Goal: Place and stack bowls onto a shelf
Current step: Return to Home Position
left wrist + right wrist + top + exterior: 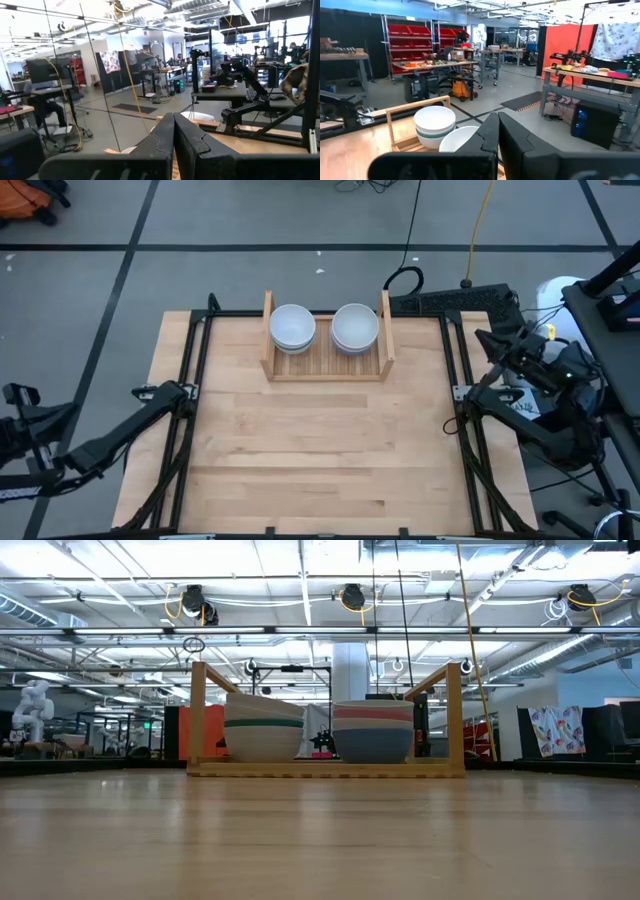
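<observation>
The shelf (327, 365) stands at the table's far middle, and two stacks of bowls rest on its slatted base. The left stack (292, 326) is white on top, with a teal bowl showing in it in the low view (263, 728). In that view the right stack (372, 732) shows pink and blue bowls under a white one (355, 327). My left gripper (174, 132) is shut and holds nothing; its arm (40, 435) is off the table's left edge. My right gripper (498, 131) is shut and holds nothing; its arm (530, 365) is off the table's right edge, pointing toward the shelf (415, 107).
A bare wooden tabletop (320, 450) lies between the shelf and the near edge. Black frame rails (190, 430) run along the table's left and right sides. Cables (410, 275) lie on the floor behind the shelf.
</observation>
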`<state>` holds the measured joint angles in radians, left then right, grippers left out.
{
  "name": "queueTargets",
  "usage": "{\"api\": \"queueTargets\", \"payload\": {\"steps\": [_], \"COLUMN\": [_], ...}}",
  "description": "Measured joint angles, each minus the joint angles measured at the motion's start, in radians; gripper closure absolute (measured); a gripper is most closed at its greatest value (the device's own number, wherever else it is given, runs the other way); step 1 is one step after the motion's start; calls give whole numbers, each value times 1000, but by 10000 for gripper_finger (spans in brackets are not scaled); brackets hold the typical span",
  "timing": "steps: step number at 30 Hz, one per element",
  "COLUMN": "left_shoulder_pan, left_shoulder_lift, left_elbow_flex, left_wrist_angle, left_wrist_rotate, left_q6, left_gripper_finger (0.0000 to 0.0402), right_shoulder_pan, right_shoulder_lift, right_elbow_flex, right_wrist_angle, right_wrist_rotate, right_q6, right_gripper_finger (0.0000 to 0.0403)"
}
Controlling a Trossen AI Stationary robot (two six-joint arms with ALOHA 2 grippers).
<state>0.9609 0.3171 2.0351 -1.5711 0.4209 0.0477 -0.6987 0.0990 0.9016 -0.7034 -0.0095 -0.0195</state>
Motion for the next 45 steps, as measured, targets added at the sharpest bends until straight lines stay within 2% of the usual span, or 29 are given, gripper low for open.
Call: {"api": "queueTargets", "payload": {"steps": [5,19,31,40,45], "left_shoulder_pan": [32,83,131,151,152], "left_shoulder_lift": [-24,-157,-258,-271,-271], "left_elbow_flex": [-14,-141,-388,-598,-738], "left_wrist_angle": [1,0,4,160,275], "left_wrist_rotate": [31,35,33,36,123], "left_q6": [11,-25,7,40,58], "left_gripper_finger": [394,394,394,394,394], "right_shoulder_pan": [0,0,0,0,0], "right_shoulder_lift": [-9,-9,-8,-8,-8], "right_elbow_flex": [-52,-100,-109,-306,-445], "right_wrist_angle": [63,138,169,472,621], "right_wrist_rotate": [-73,-100,-101,-177,-178], "right_q6": [8,16,16,25,74], "right_gripper_finger": [403,403,403,403,403]}}
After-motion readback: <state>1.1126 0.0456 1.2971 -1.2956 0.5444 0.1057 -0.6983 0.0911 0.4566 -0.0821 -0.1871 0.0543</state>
